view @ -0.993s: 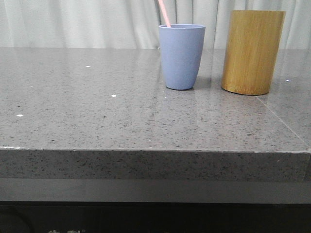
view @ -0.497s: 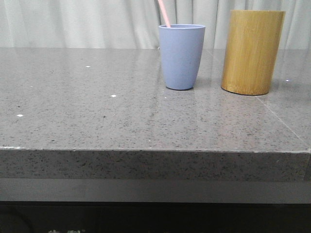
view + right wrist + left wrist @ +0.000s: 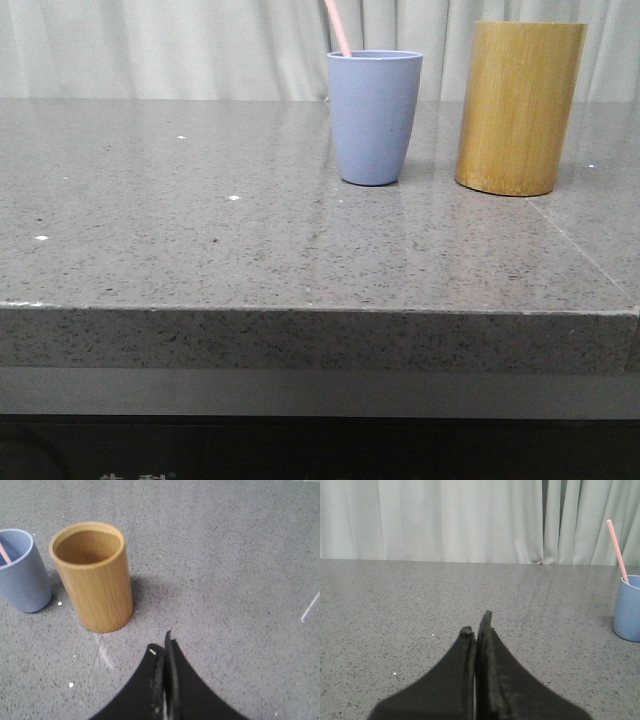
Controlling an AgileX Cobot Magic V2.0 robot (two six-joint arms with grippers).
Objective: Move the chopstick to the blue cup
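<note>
The blue cup [image 3: 374,116] stands upright on the grey stone table [image 3: 200,220], with a pale pink chopstick [image 3: 337,27] leaning out of its mouth. The left wrist view has the same cup [image 3: 628,607] and chopstick [image 3: 618,550] far off to one side. My left gripper [image 3: 476,621] is shut and empty, low over bare table. My right gripper [image 3: 163,643] is also shut and empty, a short way from the bamboo holder. The cup [image 3: 19,570] in the right wrist view shows a bit of pink chopstick [image 3: 4,554] inside. Neither gripper appears in the front view.
A taller yellow-brown bamboo cylinder [image 3: 518,106] stands beside the blue cup; seen from above [image 3: 94,575] its inside looks empty. Pale curtains [image 3: 160,45] hang behind the table. The table's front edge [image 3: 300,310] runs across the front view.
</note>
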